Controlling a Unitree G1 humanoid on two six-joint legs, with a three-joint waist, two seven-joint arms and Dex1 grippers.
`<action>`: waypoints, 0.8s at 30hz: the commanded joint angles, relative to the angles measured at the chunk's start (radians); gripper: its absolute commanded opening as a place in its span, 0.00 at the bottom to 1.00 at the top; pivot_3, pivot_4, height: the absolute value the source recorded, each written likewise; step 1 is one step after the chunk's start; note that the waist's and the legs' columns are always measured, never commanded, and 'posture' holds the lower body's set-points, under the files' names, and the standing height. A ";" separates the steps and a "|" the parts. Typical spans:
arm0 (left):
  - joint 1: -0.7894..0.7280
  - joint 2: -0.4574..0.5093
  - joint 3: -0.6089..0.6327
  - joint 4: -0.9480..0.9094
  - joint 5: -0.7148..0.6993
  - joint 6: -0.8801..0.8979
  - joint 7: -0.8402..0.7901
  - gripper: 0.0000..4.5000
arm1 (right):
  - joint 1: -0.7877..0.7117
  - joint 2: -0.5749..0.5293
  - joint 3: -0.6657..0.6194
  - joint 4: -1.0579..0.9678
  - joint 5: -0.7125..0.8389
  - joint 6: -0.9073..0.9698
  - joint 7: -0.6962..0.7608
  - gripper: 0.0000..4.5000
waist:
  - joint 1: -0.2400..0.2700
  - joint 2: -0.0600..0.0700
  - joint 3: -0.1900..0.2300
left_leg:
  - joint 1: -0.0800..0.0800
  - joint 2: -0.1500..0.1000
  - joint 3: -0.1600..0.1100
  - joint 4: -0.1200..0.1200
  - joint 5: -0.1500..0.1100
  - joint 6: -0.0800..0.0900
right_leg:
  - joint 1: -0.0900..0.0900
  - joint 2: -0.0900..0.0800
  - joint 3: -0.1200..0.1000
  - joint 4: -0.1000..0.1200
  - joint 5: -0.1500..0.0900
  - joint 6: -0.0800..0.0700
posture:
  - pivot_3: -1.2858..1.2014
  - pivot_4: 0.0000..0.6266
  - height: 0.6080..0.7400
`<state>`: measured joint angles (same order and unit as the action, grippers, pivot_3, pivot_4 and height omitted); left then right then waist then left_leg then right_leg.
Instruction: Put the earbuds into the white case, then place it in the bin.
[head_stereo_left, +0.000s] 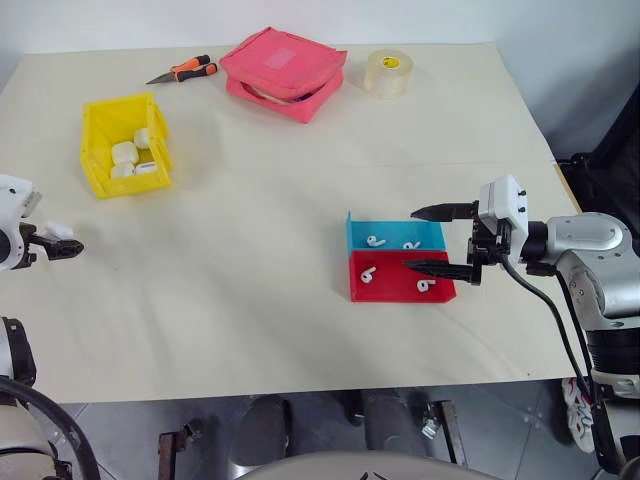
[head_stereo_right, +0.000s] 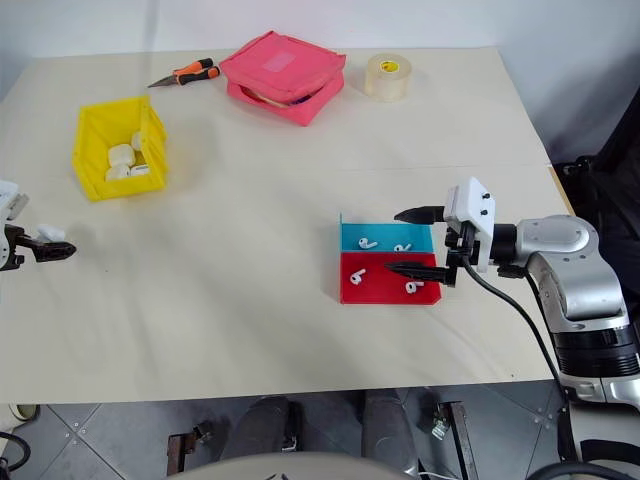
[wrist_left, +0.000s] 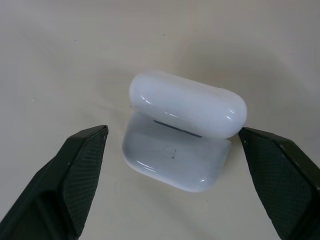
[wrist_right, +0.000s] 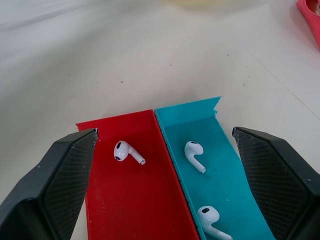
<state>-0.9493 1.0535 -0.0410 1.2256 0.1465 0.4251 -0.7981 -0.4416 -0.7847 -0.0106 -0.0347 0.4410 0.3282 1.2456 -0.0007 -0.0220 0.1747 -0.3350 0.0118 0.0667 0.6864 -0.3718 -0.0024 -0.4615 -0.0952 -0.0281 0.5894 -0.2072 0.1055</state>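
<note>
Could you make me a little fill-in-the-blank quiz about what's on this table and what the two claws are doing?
1. The small glossy white case between the left claw fingers has its lid ____.
2. The shallow red plastic tray holds ____ white earbuds.
3. The bright yellow plastic bin contains several white ____.
4. The right claw hovers with its fingers ____.

Missing words: open; two; cases; open

Cream table (head_stereo_left: 300, 330) – white wall (head_stereo_left: 120, 20) behind, grey tiled floor (head_stereo_left: 130, 430)
</note>
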 joint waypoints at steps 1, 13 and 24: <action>0.012 -0.018 -0.038 0.022 0.036 0.017 -0.052 0.99 | 0.007 -0.023 -0.048 -0.036 0.018 0.000 -0.007 1.00 | 0.000 0.000 0.000 | 0.000 0.000 0.000 0.000 0.000 0.000 | 0.000 0.000 0.000 0.000 0.000 0.000 | 0.52 0.24 1.00; 0.001 -0.031 -0.039 0.047 0.038 0.028 -0.059 0.99 | 0.000 -0.018 -0.035 -0.032 0.015 0.001 -0.014 1.00 | 0.001 0.005 -0.003 | 0.001 0.000 0.001 0.000 0.000 0.000 | 0.000 0.000 0.000 0.001 0.000 0.000 | 0.52 0.24 1.00; 0.006 -0.030 -0.066 0.040 0.063 0.055 -0.135 0.99 | 0.002 -0.021 -0.034 -0.030 0.013 0.003 -0.013 1.00 | 0.000 0.006 -0.003 | 0.001 -0.001 0.001 0.001 -0.001 0.001 | 0.001 -0.001 0.000 0.001 0.000 0.000 | 0.52 0.24 1.00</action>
<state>-0.9678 1.0382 -0.0782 1.2309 0.1792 0.4606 -0.9116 -0.4283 -0.7863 -0.0105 -0.0374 0.4410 0.3323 1.2320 -0.0003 -0.0159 0.1712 -0.3339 0.0109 0.0680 0.6870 -0.3724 -0.0014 -0.4610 -0.0963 -0.0281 0.5900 -0.2071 0.1057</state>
